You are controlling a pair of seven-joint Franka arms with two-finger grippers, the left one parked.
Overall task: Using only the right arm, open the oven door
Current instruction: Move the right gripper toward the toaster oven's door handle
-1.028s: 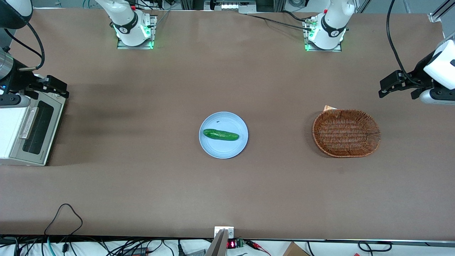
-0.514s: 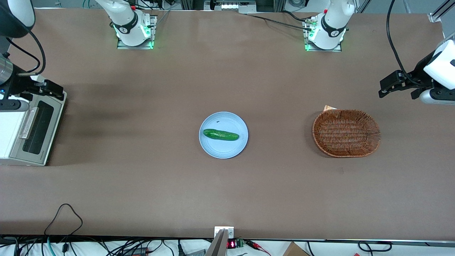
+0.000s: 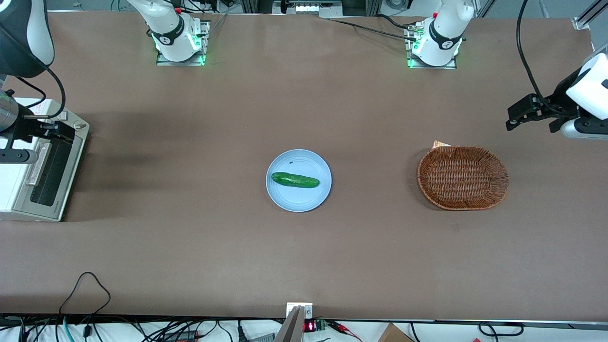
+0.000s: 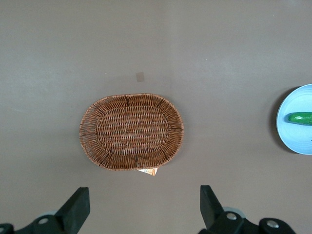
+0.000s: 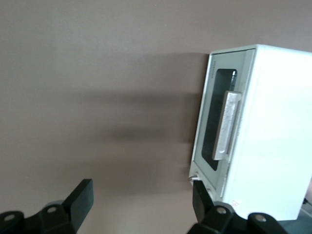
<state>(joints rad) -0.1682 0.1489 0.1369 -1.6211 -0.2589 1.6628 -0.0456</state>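
The right arm's black two-finger hand (image 5: pixel 139 207) hangs above the small white boxy toaster oven (image 3: pixel 33 168), over the end of it farther from the front camera, fingers (image 5: pixel 80 197) spread wide and pinching nothing. The oven stands at the working arm's end of the brown bench (image 3: pixel 304 247). Its flat silver-grey door with dark glass window (image 5: pixel 217 119) and pale bar handle (image 5: pixel 227 126) sits shut against the oven front, facing the pale blue round plate (image 3: pixel 299 199) mid-bench.
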